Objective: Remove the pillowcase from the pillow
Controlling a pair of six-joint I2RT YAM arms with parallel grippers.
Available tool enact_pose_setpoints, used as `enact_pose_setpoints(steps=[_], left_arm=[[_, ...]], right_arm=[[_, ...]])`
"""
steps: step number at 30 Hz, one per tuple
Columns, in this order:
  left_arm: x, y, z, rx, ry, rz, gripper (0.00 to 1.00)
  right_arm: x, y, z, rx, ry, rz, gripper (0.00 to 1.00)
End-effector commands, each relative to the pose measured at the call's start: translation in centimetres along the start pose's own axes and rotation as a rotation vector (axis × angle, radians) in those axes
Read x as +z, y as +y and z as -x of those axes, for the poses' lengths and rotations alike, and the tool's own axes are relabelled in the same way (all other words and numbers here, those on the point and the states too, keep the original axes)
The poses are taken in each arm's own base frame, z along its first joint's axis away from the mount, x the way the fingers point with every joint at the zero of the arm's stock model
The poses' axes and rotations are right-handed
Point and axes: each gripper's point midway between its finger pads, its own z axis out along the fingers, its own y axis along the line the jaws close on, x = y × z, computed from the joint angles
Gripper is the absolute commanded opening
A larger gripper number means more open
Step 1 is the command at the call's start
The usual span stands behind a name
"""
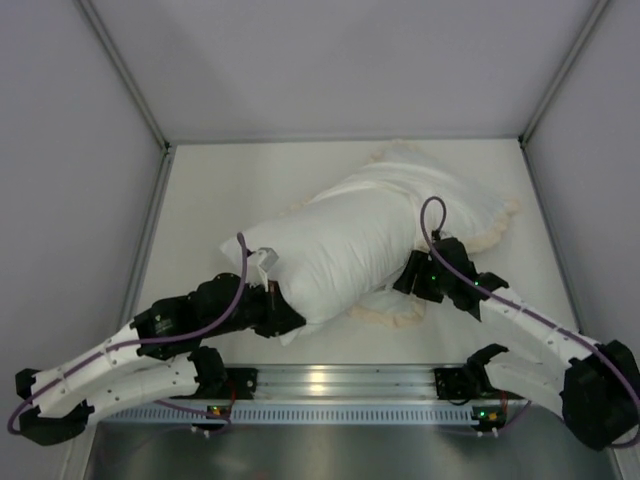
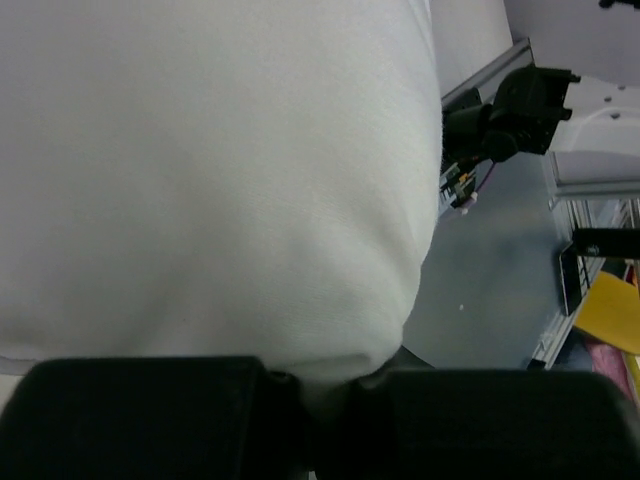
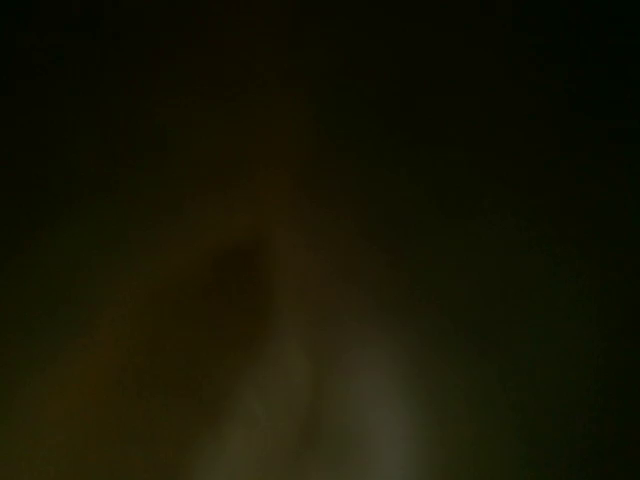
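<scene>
Wrist views: pillow [image 2: 220, 180] close-up left, blackness right

Right wrist view: nearly black, nothing readable
Right gripper [image 1: 410, 277] jaws: buried in white fabric
Left gripper [image 1: 290, 314] jaws: tips hidden beneath the pillow [image 1: 340, 245] at its near left corner

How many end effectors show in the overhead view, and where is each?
2. The left end effector grips the near-left corner of the pillow; the right end effector is buried in fabric at its near-right side, fingertips hidden.
</scene>
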Motion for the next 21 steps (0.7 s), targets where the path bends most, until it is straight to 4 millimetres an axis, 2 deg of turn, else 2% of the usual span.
enact_pose_setpoints(steps=[1, 2, 3, 5, 6, 8, 9, 10, 12, 13, 14, 15, 16, 17, 18, 19, 20, 21], left_arm=[[0.3, -3.1, -0.9, 0.066, 0.070, -0.167, 0.00], [0.5, -3.1, -1.3, 0.066, 0.089, -0.169, 0.00], [0.8, -3.1, -1.6, 0.066, 0.104, -0.176, 0.00], [2.0, -2.7, -2.9, 0.057, 0.158, -0.167, 0.00], [2.2, -3.3, -3.3, 0.064, 0.169, -0.189, 0.00], [3.1, -3.7, -4.1, 0.067, 0.194, -0.188, 0.00], [3.5, -4.0, -3.8, 0.077, 0.164, -0.178, 0.00], [3.6, -4.6, -4.8, 0.100, 0.187, -0.180, 0.00], [3.8, -5.5, -4.7, 0.122, 0.163, -0.174, 0.00], [3.9, -6.6, -5.7, 0.142, 0.191, -0.201, 0.00], [4.3, -6.9, -5.8, 0.151, 0.176, -0.196, 0.00], [4.7, -7.8, -6.5, 0.170, 0.190, -0.207, 0.00], [5.0, -8.1, -6.8, 0.181, 0.196, -0.205, 0.00], [5.3, -8.4, -7.2, 0.198, 0.203, -0.199, 0.00], [5.3, -9.3, -7.3, 0.228, 0.201, -0.207, 0.00], [6.1, -9.1, -7.9, 0.246, 0.217, -0.183, 0.05], [6.3, -9.2, -8.0, 0.259, 0.218, -0.176, 0.32], [6.4, -9.4, -8.0, 0.271, 0.216, -0.175, 0.49]], right_arm=[[0.5, 5.0, 7.3, -0.046, -0.211, 0.111, 0.59], [0.7, 5.4, 8.2, -0.057, -0.227, 0.109, 0.61], [0.5, 6.7, 10.0, -0.084, -0.263, 0.129, 0.62], [1.9, 7.7, 11.5, -0.111, -0.270, 0.126, 0.63], [3.0, 8.7, 12.9, -0.139, -0.268, 0.130, 0.64], [4.3, 11.4, 13.5, -0.167, -0.211, 0.216, 0.66], [5.9, 13.3, 14.6, -0.159, -0.178, 0.259, 0.66], [6.2, 15.7, 13.8, -0.163, -0.106, 0.372, 0.66], [6.9, 20.7, 14.9, -0.157, -0.100, 0.509, 0.66], [6.9, 22.7, 14.7, -0.180, -0.085, 0.559, 0.66], [5.9, 26.0, 15.2, -0.216, -0.097, 0.621, 0.66], [7.0, 26.6, 14.4, -0.220, -0.057, 0.623, 0.67], [6.7, 27.4, 14.3, -0.223, -0.050, 0.636, 0.67], [6.7, 27.4, 13.9, -0.200, -0.037, 0.633, 0.68], [5.7, 27.4, 14.4, -0.193, -0.063, 0.641, 0.69], [5.4, 26.6, 14.8, -0.177, -0.090, 0.612, 0.70], [4.3, 24.6, 15.1, -0.174, -0.122, 0.579, 0.72], [3.8, 23.1, 15.2, -0.172, -0.138, 0.542, 0.74]])
